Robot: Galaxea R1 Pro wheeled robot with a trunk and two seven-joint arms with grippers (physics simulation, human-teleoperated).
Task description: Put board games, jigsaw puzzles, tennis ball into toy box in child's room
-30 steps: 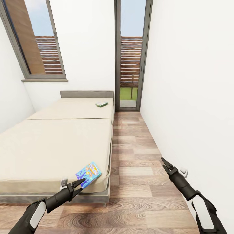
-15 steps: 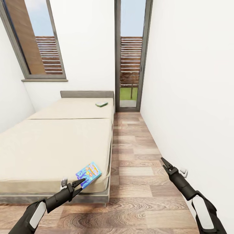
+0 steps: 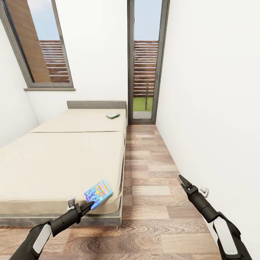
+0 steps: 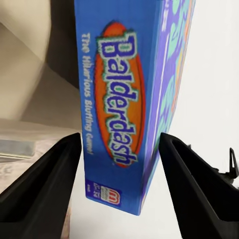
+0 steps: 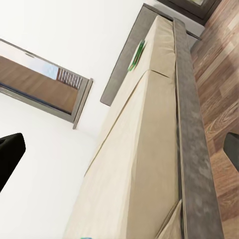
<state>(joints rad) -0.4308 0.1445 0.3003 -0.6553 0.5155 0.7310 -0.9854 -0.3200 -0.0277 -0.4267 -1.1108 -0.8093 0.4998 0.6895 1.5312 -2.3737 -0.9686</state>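
Straddling the blue board game (image 4: pixel 130 104), left fingers (image 4: pixel 42 191) spread.

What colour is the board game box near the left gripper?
Blue, with an orange oval reading Balderdash: the board game box shows best in the left wrist view.

Item: blue game carton (image 4: pixel 124 99), side panel, left wrist view
Title: "Balderdash", purple-blue letters on an orange oval
Tagline: "The Hilarious Bluffing Game", small pale letters beside the oval
Maker's mark: red logo near the carton's end; too small to read
Second item: green carton (image 3: pixel 113 115), far end of bed; print illegible
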